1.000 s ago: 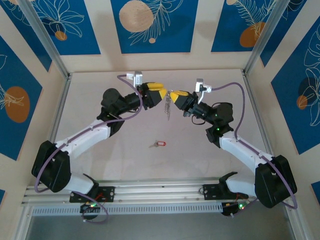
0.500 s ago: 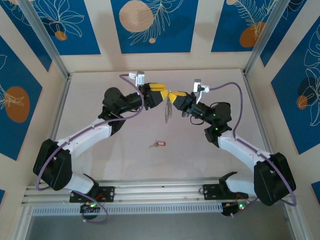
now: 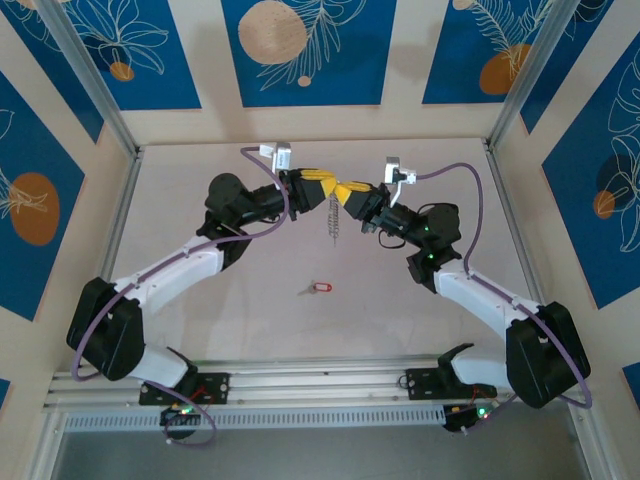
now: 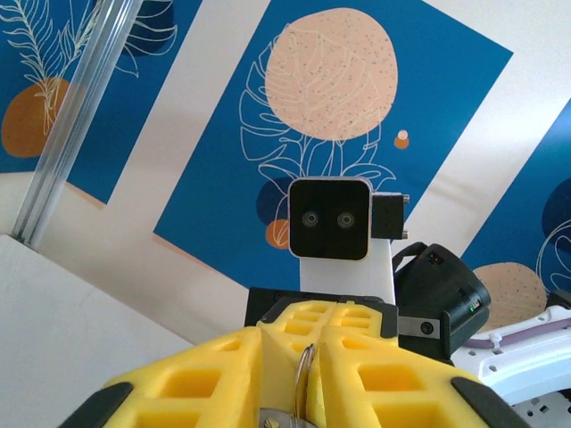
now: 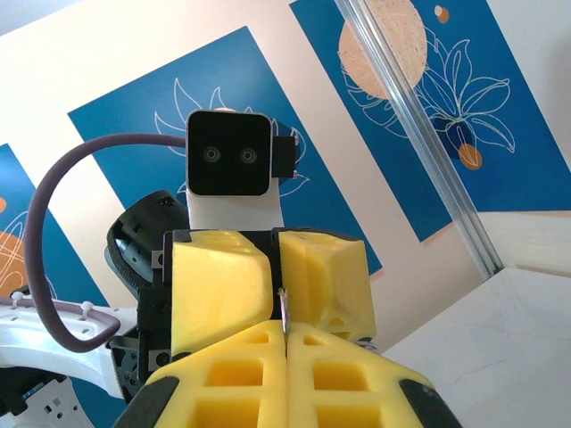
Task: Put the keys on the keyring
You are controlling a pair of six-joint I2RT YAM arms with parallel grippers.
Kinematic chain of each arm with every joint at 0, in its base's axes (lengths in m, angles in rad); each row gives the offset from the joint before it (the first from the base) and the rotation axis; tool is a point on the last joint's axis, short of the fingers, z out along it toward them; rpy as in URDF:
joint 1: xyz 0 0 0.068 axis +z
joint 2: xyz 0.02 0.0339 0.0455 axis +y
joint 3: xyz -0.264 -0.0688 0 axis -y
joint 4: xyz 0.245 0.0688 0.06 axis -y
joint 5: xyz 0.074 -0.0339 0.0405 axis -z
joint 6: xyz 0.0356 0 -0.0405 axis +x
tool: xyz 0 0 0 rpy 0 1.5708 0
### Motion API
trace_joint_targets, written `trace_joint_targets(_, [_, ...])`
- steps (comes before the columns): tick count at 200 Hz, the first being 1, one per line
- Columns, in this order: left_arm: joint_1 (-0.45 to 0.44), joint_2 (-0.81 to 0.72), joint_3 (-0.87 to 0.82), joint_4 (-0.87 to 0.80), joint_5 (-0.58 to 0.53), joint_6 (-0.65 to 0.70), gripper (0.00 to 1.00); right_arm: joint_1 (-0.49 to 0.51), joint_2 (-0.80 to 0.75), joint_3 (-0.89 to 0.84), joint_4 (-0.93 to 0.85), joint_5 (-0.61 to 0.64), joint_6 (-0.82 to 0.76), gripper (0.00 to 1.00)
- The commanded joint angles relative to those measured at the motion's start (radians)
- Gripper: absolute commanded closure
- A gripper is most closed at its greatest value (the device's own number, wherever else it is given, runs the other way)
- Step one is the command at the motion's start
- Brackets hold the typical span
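The right end effector (image 3: 348,190) pinches and the left end effector (image 3: 328,186) is closing on the keyring (image 3: 336,218), which is held above the desk (image 3: 260,315). The red-headed key (image 3: 319,288) lies on the desk, well apart from the keyring.

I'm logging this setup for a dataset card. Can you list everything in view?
key: one, red head, lying on the table nearer the arm bases, touched by nothing.
keyring: one, grey, hanging in mid-air, small metal pieces dangling.
table: one, off-white, under everything.
wall panels: several, blue with peach circles and white leaves, around the table.
arms: two, white and black, bent inward to meet above the table.
left fingers: yellow, closing on keyring.
right fingers: yellow, shut on keyring.
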Motion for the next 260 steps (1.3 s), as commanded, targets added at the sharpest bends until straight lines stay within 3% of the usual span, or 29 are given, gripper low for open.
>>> trace_joint_targets(1, [-0.011, 0.009, 0.034, 0.034, 0.036, 0.013, 0.76, 0.007, 0.002, 0.035, 0.05, 0.025, 0.001, 1.0])
trace_joint_targets(18, [-0.014, 0.009, 0.035, 0.03, 0.038, 0.017, 0.77, 0.007, 0.002, 0.037, 0.051, 0.024, 0.002, 1.0])
trace_joint_targets(50, [-0.014, 0.012, 0.041, 0.027, 0.042, 0.023, 1.0, 0.007, 0.002, 0.035, 0.046, 0.022, -0.001, 1.0])
trace_joint_targets(68, [-0.014, 0.006, 0.047, 0.013, 0.041, 0.034, 1.0, -0.002, -0.004, 0.044, 0.006, 0.008, -0.008, 1.0])
trace_joint_targets(86, [-0.013, -0.007, 0.081, -0.071, 0.063, 0.094, 1.0, -0.025, -0.035, 0.052, -0.083, -0.03, -0.04, 0.65])
trace_joint_targets(100, [-0.014, -0.025, 0.116, -0.171, 0.087, 0.17, 1.0, -0.051, -0.079, 0.044, -0.162, -0.036, -0.083, 0.56])
trace_joint_targets(142, [-0.014, -0.063, 0.27, -0.577, 0.182, 0.464, 1.0, -0.148, -0.193, 0.004, -0.26, -0.084, -0.119, 0.55])
trace_joint_targets(171, [-0.013, -0.062, 0.369, -0.794, 0.221, 0.618, 1.0, -0.16, -0.21, 0.022, -0.287, -0.159, -0.139, 0.55])
trace_joint_targets(208, [-0.013, -0.05, 0.434, -0.893, 0.245, 0.686, 1.0, -0.143, -0.2, 0.055, -0.287, -0.23, -0.149, 0.56])
trace_joint_targets(260, [-0.015, -0.052, 0.427, -0.868, 0.242, 0.67, 1.0, -0.097, -0.17, 0.079, -0.255, -0.219, -0.148, 0.57])
